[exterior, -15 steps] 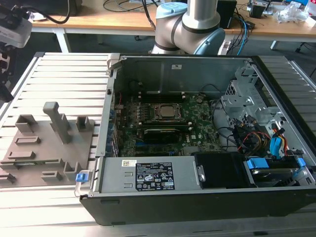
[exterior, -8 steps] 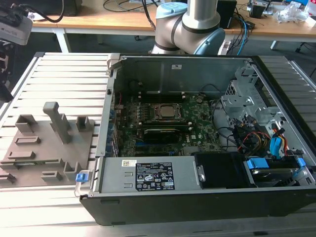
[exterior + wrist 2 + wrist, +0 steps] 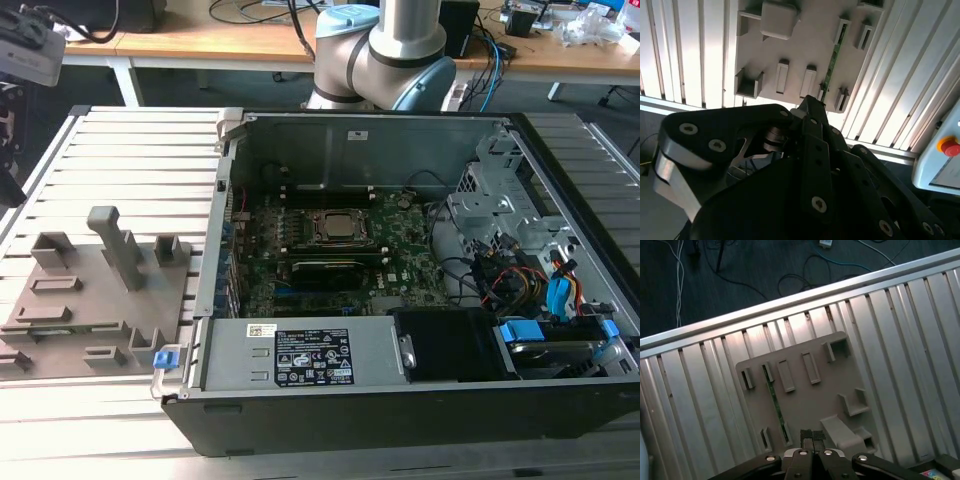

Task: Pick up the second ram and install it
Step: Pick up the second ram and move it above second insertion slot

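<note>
— Where is your gripper hanging?
— Your gripper (image 3: 812,433) is hovering over the grey tray (image 3: 810,402), fingers pressed together, gripping nothing.
— And the ram?
— The ram (image 3: 774,402) is standing on edge in the tray, below the fingertips and slightly aside.

Exterior view's left: holder plate (image 3: 100,300) on slatted table (image 3: 130,160); right: computer case (image 3: 400,410). First wrist view: ram (image 3: 774,400) slotted in plate

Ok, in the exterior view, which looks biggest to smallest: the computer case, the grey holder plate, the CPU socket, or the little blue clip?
1. computer case
2. grey holder plate
3. CPU socket
4. blue clip, smallest even though it sits nearer the camera
</note>
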`<action>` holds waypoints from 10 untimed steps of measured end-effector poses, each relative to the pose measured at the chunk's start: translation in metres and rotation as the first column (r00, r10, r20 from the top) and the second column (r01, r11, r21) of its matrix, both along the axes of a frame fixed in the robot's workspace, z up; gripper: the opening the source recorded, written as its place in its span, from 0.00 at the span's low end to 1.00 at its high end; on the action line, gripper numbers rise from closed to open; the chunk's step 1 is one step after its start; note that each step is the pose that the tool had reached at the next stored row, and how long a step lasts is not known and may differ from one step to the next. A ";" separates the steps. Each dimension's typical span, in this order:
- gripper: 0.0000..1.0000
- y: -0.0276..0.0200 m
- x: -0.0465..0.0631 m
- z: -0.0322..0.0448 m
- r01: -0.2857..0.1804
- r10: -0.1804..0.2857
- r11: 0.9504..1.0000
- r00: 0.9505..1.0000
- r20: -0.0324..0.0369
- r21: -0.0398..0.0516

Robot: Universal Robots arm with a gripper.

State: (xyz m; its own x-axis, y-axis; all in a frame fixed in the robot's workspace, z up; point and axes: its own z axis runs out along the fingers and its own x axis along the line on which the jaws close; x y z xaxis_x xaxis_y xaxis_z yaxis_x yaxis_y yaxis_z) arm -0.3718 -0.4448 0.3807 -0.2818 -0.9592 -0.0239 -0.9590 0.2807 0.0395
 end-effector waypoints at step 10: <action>0.11 0.0000 0.000 0.0000 -0.063 0.063 0.998 0.998 0.000 0.000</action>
State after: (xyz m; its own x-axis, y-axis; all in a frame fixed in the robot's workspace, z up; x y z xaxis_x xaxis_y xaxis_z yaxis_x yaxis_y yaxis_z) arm -0.3717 -0.4448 0.3807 -0.2210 -0.9750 -0.0240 -0.9747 0.2200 0.0395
